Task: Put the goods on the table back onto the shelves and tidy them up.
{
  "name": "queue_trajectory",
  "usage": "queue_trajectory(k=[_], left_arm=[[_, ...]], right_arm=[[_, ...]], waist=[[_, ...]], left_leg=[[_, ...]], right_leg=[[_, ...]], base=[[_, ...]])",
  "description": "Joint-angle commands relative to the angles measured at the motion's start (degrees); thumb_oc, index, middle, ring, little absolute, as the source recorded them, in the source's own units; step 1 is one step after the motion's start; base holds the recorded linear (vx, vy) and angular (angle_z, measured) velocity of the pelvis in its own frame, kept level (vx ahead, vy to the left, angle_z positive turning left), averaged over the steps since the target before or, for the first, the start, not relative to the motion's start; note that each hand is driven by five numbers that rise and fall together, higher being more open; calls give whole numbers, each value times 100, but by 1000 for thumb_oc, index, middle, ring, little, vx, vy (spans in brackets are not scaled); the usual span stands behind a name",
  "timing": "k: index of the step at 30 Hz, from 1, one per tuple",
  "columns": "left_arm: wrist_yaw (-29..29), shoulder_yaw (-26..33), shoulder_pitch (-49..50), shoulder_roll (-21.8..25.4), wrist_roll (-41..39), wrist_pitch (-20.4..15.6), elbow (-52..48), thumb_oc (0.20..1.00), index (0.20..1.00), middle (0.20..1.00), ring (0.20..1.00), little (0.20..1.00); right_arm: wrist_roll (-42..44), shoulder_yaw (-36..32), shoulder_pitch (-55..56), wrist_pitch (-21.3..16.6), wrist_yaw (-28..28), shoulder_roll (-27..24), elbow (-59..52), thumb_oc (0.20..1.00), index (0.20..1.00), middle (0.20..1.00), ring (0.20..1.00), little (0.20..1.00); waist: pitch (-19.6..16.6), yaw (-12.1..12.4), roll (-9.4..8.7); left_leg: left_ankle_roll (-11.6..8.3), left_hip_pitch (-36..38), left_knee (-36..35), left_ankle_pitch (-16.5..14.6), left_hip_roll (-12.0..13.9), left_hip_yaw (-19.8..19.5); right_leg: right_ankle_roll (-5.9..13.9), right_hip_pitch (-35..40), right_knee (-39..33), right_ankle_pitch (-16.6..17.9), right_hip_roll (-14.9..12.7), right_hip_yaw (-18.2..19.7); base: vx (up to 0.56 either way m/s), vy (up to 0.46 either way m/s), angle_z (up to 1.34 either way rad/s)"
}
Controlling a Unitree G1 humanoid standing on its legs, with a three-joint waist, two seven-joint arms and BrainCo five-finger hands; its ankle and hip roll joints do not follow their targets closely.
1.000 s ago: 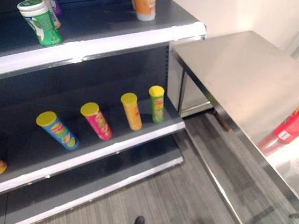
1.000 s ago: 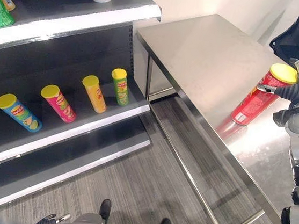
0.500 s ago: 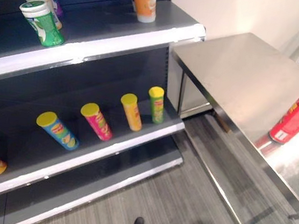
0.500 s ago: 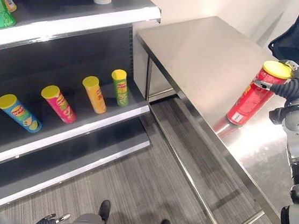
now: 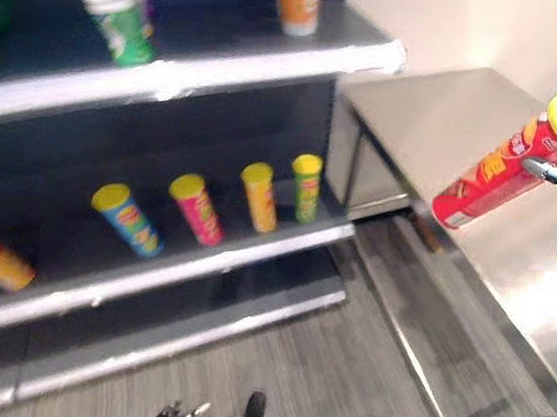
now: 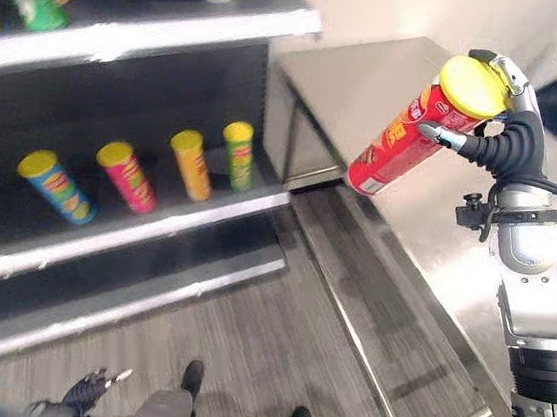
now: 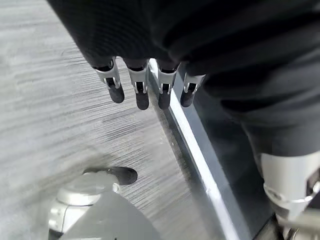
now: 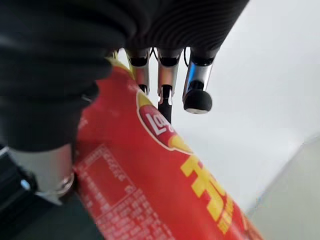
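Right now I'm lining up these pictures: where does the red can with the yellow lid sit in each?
Left eye view: red can upper right, tilted, above the steel table.
Right eye view: upper middle-right, in the right hand.
Right wrist view: red can fills the lower middle.
Left wrist view: not in it.
Shared landmark: the table.

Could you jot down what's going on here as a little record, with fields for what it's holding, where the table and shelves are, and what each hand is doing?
Held item: red cylindrical can with yellow lid, tilted, lifted off the table
Right hand: curled round the can near its lid
Left hand: hanging low near the floor, fingers relaxed, holding nothing
Steel table: on the robot's right, beside the shelves
Middle shelf: blue, pink, orange and green cans in a row
Top shelf: green and orange cans
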Motion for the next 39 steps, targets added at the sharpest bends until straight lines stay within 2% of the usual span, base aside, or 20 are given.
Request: queue_trajectory(k=[1, 3, 5, 7, 8, 9, 10, 11, 13, 15, 17, 18, 20, 21, 22, 23, 28, 31, 36, 39], left_arm=[[73, -153, -184, 306, -209, -115, 91, 1000, 1000, 1000, 1000, 1000], [88, -26, -122, 212, -275, -127, 183, 1000, 1000, 1000, 1000, 1000], [100, 30, -97, 197, -261, -140, 296, 1000, 1000, 1000, 1000, 1000], [75, 57, -34, 250, -172, -140, 272, 1000, 1000, 1000, 1000, 1000], [78, 65, -20, 262, -153, -148, 277, 1000, 1000, 1000, 1000, 1000], [51, 56, 34, 267, -87, -148, 247, 1000, 1000, 1000, 1000, 1000], [-23, 19, 67, 270, 53, -101, 277, 1000, 1000, 1000, 1000, 1000], [-38, 33, 33, 363, 173, -42, 308, 1000, 1000, 1000, 1000, 1000], [-12, 64, -9, 486, 283, -34, 339, 1000, 1000, 1000, 1000, 1000], [45, 44, -107, 599, 318, -5, 386, 1000, 1000, 1000, 1000, 1000], [45, 45, -114, 605, 317, -6, 390, 1000, 1000, 1000, 1000, 1000], [47, 33, -180, 650, 308, 20, 439, 1000, 1000, 1000, 1000, 1000], [-3, -24, -167, 652, 326, 22, 385, 1000, 1000, 1000, 1000, 1000], [-70, -109, -163, 618, 367, 32, 398, 1000, 1000, 1000, 1000, 1000], [-70, -109, -170, 616, 368, 31, 399, 1000, 1000, 1000, 1000, 1000], [-114, -191, -172, 537, 383, 61, 524, 1000, 1000, 1000, 1000, 1000], [-146, -227, -211, 446, 472, 76, 535, 1000, 1000, 1000, 1000, 1000], [-140, -267, -211, 407, 469, 56, 414, 1000, 1000, 1000, 1000, 1000], [-122, -242, -120, 312, 359, 59, 191, 1000, 1000, 1000, 1000, 1000], [-110, -209, -60, 267, 252, 66, 104, 1000, 1000, 1000, 1000, 1000]], right_arm=[[-9, -161, -200, -248, -63, -78, -420, 200, 200, 200, 200, 200], [-106, -226, -6, -183, -51, -20, -418, 200, 200, 200, 200, 200], [-169, -343, 176, -159, -37, -28, -470, 200, 200, 200, 200, 200], [-202, -523, 419, -130, 2, -23, -539, 200, 200, 200, 200, 200], [-204, -546, 430, -130, 8, -12, -570, 200, 200, 200, 200, 200], [-249, -640, 522, -100, 49, -14, -656, 200, 200, 200, 200, 200], [-331, -853, 706, -47, 52, 82, -718, 200, 200, 200, 200, 200], [-464, -1009, 946, 39, 14, 461, -777, 200, 200, 200, 200, 200], [-679, -1116, 1066, 120, -69, 609, -731, 200, 200, 200, 200, 200], [-742, -1221, 1161, 142, -156, 705, -749, 200, 200, 200, 200, 200], [-744, -1225, 1160, 144, -156, 713, -752, 200, 200, 200, 200, 200], [-740, -1319, 1265, 153, -175, 733, -770, 200, 200, 200, 200, 200], [-730, -1450, 1341, 131, -205, 712, -745, 200, 200, 200, 200, 200], [-678, -1524, 1347, 99, -223, 687, -721, 200, 200, 200, 200, 200], [-676, -1526, 1341, 96, -224, 683, -716, 200, 200, 200, 200, 200], [-530, -1466, 1260, 45, -184, 646, -721, 200, 200, 200, 200, 200], [-459, -1219, 1148, -55, -153, 619, -647, 200, 200, 200, 200, 200], [-451, -1097, 1172, -56, -87, 550, -683, 200, 200, 200, 200, 200], [-396, -776, 1170, -59, 175, 477, -813, 200, 200, 200, 200, 200], [-373, -175, 962, -43, 465, 425, -817, 200, 200, 200, 200, 200]], waist=[[-44, 49, -519], [-133, -41, -481], [-178, -150, -414], [-288, -326, -309], [-316, -327, -309], [-384, -389, -308], [-472, -409, -331], [-510, -346, -502], [-521, -336, -660], [-428, -495, -788], [-438, -476, -818], [-342, -666, -807], [-325, -733, -761], [-264, -851, -746], [-276, -854, -742], [-153, -982, -784], [0, -1015, -857], [28, -1049, -951], [-139, -1054, -874], [-130, -965, -793]], left_leg=[[-114, 218, -188, -346, 533, 780], [-258, 594, -220, -408, 936, 841], [-335, 816, -222, -169, 1273, 1000], [-365, 1150, -214, 233, 1558, 1224], [-365, 1167, -184, 203, 1505, 1124], [-365, 1235, -131, -207, 1378, 1127], [-342, 1197, -29, -888, 1284, 1348], [-96, 1136, 114, -1450, 790, 1320], [117, 1119, 48, -1636, 479, 1250], [392, 1072, -56, -1584, 113, 1088], [406, 1061, -62, -1575, 82, 1111], [560, 1091, -145, -1516, -120, 908], [659, 1113, -205, -1470, -218, 812], [741, 1161, -219, -1484, -334, 711], [742, 1133, -225, -1458, -333, 708], [843, 1234, -202, -1533, -608, 613], [917, 1449, -116, -1742, -869, 558], [952, 1559, -88, -1903, -1047, 484], [854, 1737, 146, -2229, -891, 438], [633, 1607, 1025, -2530, -768, 637]], right_leg=[[-7, -30, 158, -737, -369, -334], [72, -48, 219, -715, -577, -414], [143, -68, 317, -641, -737, -522], [392, -239, 472, -282, -1283, -668], [494, -244, 462, -167, -1406, -649], [672, -223, 457, 75, -1658, -705], [796, -186, 449, 241, -1890, -745], [857, -232, 545, 603, -2309, -633], [857, -259, 615, 811, -2494, -523], [831, -472, 926, 1130, -2548, 46], [836, -531, 966, 1123, -2587, 92], [678, -761, 1264, 700, -2069, 1015], [499, -850, 1419, 88, -1507, 1372], [380, -1005, 1418, -192, -989, 1614], [373, -1026, 1400, -162, -986, 1611], [285, -1394, 1003, -40, -423, 1795], [367, -1746, 513, 347, -115, 1127], [292, -1642, 420, 455, -74, 1081], [150, -1343, 383, 410, -66, 899], [39, -1080, 456, 130, -97, 779]], base=[[-257, 214, 150], [-57, 269, 94], [-63, 396, 84], [-133, 740, 98], [-61, 742, 95], [-3, 765, 84], [5, 1051, 61], [-6, 877, 45], [13, 503, 32], [-6, 300, 43], [-11, 197, 90], [49, 345, 42], [95, 361, 38], [79, 202, 58], [161, 263, 56], [103, 144, 18], [131, 76, -25], [222, -25, 23], [205, -111, 57], [185, -101, 11]])
